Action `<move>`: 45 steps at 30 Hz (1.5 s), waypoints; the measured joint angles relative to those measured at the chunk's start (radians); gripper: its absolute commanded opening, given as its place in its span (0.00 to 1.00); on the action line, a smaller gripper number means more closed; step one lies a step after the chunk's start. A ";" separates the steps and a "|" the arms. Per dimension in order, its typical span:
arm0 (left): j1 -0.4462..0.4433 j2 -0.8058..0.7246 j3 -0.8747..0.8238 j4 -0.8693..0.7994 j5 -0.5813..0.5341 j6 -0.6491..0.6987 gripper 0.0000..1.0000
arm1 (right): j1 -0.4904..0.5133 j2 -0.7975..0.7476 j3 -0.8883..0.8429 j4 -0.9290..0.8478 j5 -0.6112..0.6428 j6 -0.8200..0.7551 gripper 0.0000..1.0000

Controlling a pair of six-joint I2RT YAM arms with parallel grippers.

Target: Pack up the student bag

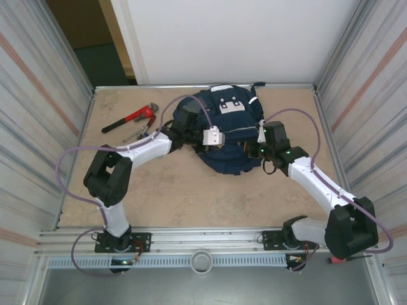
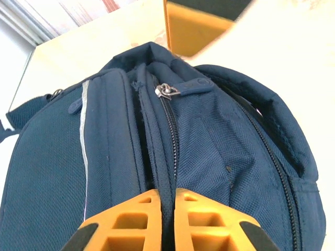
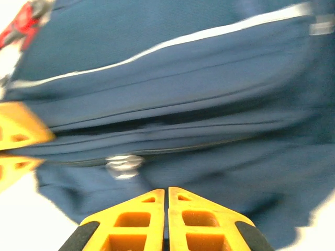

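The student bag [image 1: 232, 124], navy with a white patch and thin white stripes, lies at the back middle of the table. My left gripper [image 2: 167, 194] is shut on a fold of the bag's fabric beside a closed zip, whose metal pull [image 2: 167, 90] sits further along near the bag's top. From the right, my right gripper [image 3: 166, 191] is shut with its tips against the bag [image 3: 172, 78], close to a blurred metal zip pull [image 3: 123, 164]; whether it pinches any fabric is unclear. The left gripper's orange fingers [image 3: 18, 133] show at the left edge of the right wrist view.
A red pipe wrench [image 1: 130, 119] lies at the back left of the table, with a smaller metal tool [image 1: 137, 133] beside it. Corrugated walls close in both sides, and a white panel stands behind the bag.
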 measured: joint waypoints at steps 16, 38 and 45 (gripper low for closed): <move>0.146 -0.030 -0.102 0.158 0.178 -0.149 0.08 | 0.113 0.047 0.013 0.061 -0.122 -0.104 0.38; 0.127 -0.030 -0.102 0.149 0.175 -0.154 0.08 | 0.334 0.299 0.259 -0.034 0.343 -0.226 0.31; 0.116 -0.030 -0.102 0.150 0.172 -0.154 0.08 | 0.343 0.304 0.278 -0.078 0.396 -0.241 0.19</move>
